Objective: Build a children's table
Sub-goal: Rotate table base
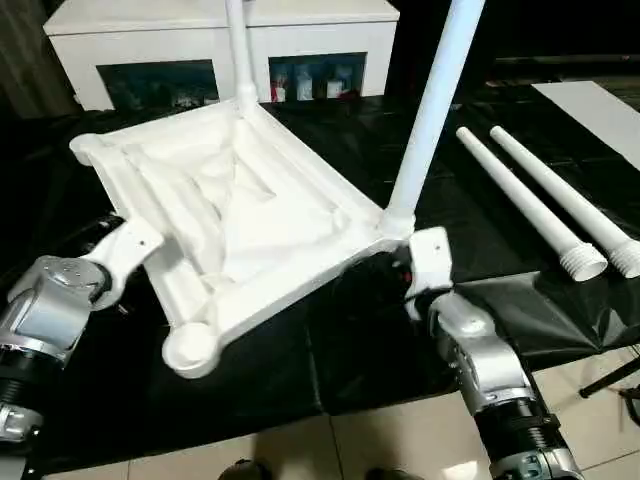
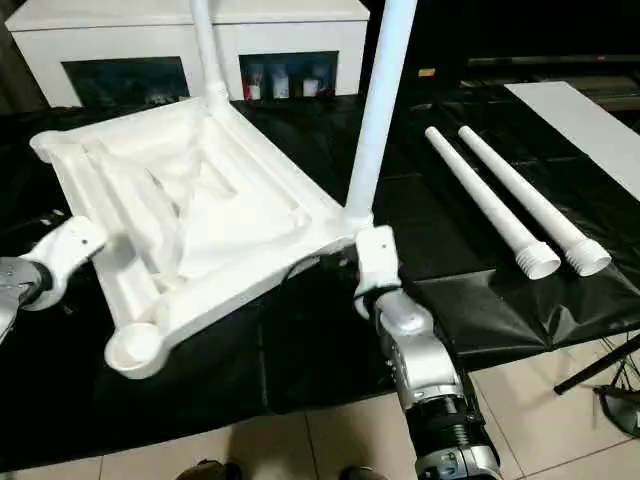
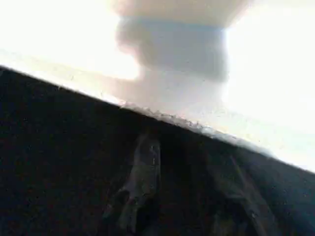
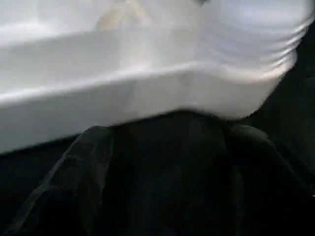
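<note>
The children's table's white tabletop lies underside up and tilted on a black sheet, its ribs showing. Two white legs stand upright in its corner sockets, one at the far corner and one at the right corner. Two more legs lie loose side by side to the right. My left gripper reaches under the tabletop's left rim, fingers a little apart with nothing between them. My right gripper is wide open right below the right corner socket.
A white cabinet with dark glass doors stands behind the tabletop. The black sheet covers the work area, and tiled floor shows at its near edge. A flat white board lies at the far right, a dark stand leg at the right edge.
</note>
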You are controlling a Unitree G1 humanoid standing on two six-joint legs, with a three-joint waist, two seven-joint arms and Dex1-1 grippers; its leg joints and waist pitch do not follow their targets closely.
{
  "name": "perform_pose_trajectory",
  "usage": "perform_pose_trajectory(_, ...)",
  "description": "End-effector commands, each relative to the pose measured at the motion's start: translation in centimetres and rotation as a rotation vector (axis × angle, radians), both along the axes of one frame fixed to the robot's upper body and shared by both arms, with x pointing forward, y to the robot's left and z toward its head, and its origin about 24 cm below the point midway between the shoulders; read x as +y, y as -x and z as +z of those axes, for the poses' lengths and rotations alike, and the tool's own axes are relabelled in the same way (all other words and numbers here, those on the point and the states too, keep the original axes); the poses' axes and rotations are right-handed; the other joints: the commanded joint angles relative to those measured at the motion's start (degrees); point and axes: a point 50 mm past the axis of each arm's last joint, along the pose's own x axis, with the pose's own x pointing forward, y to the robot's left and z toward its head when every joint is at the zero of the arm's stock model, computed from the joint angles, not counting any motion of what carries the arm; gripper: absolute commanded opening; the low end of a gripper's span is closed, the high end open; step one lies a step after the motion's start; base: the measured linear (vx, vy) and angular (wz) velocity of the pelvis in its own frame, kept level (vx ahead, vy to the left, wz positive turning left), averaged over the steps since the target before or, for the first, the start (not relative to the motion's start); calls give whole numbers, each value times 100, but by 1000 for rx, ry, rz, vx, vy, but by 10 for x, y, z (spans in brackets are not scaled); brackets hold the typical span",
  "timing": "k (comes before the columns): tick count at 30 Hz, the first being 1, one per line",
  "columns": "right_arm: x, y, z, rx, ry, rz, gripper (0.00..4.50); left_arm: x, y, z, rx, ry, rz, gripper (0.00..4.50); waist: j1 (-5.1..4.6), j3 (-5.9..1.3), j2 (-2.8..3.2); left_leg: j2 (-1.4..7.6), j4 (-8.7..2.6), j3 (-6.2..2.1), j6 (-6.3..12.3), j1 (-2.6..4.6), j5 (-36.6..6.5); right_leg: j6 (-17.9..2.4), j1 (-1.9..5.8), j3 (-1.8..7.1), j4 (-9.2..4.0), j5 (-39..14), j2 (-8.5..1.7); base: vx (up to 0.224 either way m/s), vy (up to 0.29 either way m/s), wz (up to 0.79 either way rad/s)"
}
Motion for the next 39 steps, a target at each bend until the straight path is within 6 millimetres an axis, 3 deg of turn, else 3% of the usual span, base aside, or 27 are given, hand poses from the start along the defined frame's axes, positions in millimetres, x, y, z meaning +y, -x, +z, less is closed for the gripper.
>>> perform_pose_trajectory(1, 8, -2, 3, 0, -19, 75, 400, -15, 6, -7, 64, 59, -74, 110, -28, -395, 104, 250, -485, -128, -353, 232, -2493, -1056, 162, 238, -356, -1897, -275, 0, 0, 0)
perform_pose_trajectory(6, 13, -2, 3, -1, -27, 128, 400, -25, 10, -7, 92, 100, -122, 110, -28, -390, 100, 256, -487, -119, -355, 247, -2529, -1115, 143, 238, -339, -1861, -259, 0, 0, 0)
perform_pose_trajectory(9, 26, -5, 9, -33, -53, 182, 400, -49, 16, 0, 110, 170, -249, 110, -29, -392, 58, 264, -483, -115, -322, 234, -2437, -1128, 154, 247, -342, -1891, -283, 0, 0, 0)
perform_pose_trajectory(12, 32, -5, 11, -45, -62, 214, 400, -63, 20, 4, 115, 211, -331, 110, -28, -392, 71, 259, -484, -113, -326, 235, -2386, -1121, 156, 245, -331, -1863, -265, 0, 0, 0)
perform_pose_trajectory(14, 33, -5, 11, -45, -63, 221, 400, -66, 21, 5, 116, 220, -343, 110, -42, -389, 39, 252, -483, -101, -301, 228, -2349, -1100, 158, 245, -337, -1877, -256, 0, 0, 0)
perform_pose_trajectory(15, 36, -3, 10, -43, -63, 258, 400, -84, 25, 6, 122, 287, -409, 110, -39, -392, 52, 258, -487, -112, -307, 223, -2324, -1108, 174, 243, -328, -1866, -267, 0, 0, 0)
perform_pose_trajectory(19, 37, 0, 9, -42, -61, 283, 400, -104, 29, 3, 135, 354, -472, 110, -42, -392, 27, 257, -476, -93, -287, 232, -2310, -1135, 167, 246, -341, -1867, -259, 0, 0, 0)
perform_pose_trajectory(26, 31, 1, 9, -52, -62, 293, 400, -138, 27, -7, 126, 411, -546, 110, -76, -405, 9, 247, -460, -105, -261, 205, -2406, -1008, 189, 234, -389, -2181, -266, 0, 0, 0)
perform_pose_trajectory(33, 25, 2, 13, -75, -55, 308, 400, -186, 10, -6, -21, 488, -595, 110, -126, -422, -51, 242, -434, -117, -197, 179, -2458, -908, 203, 207, -437, -2440, -271, 0, 0, 0)
perform_pose_trajectory(35, 23, 2, 14, -81, -54, 304, 400, -190, 9, -7, -36, 487, -597, 110, -114, -433, -49, 243, -423, -120, -178, 183, -2432, -894, 202, 209, -435, -2452, -286, 0, 0, 0)
perform_pose_trajectory(36, 17, 1, 18, -103, -52, 281, 400, -197, 4, -8, -70, 497, -581, 110, -135, -426, -94, 231, -432, -116, -116, 130, -2323, -850, 229, 197, -435, -2446, -273, 0, 0, 0)
perform_pose_trajectory(39, 0, 1, 31, -152, -62, 219, 400, -207, -7, -10, -139, 500, -549, 110, -104, -438, -99, 234, -400, -94, -49, 169, -2244, -839, 200, 210, -460, -2431, -281, 0, 0, 0)
